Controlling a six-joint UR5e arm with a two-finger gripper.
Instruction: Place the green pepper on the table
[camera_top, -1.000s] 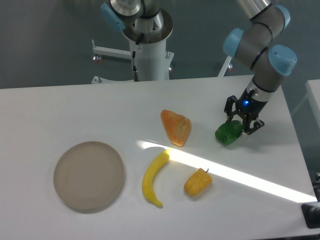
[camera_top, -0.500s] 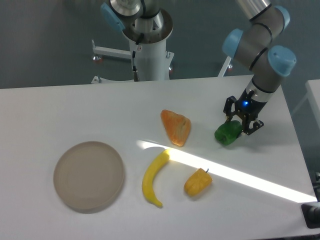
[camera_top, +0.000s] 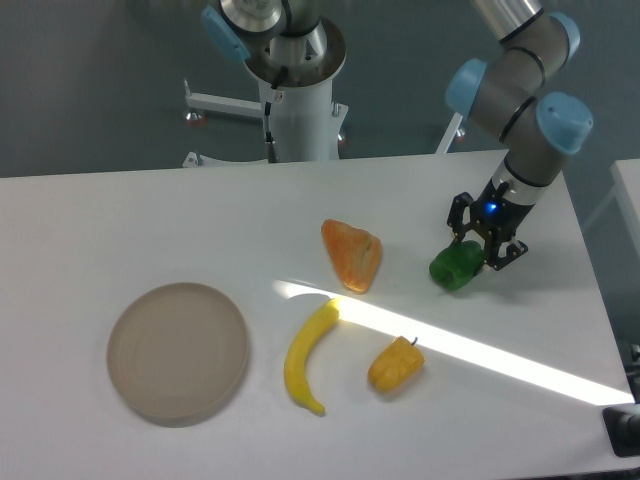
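1. The bench carries the same layout as a second ago; nothing on it has shifted.
2. The green pepper sits at three o'clock, apparently resting on the bench; across the second it has barely drifted.
3. The gripper keeps its jaws narrow around the green pepper, so release seems the remaining step.

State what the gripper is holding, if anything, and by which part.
The gripper is closed around the small glossy dark-green toy pepper, gripping its upper right end, low over the white table.
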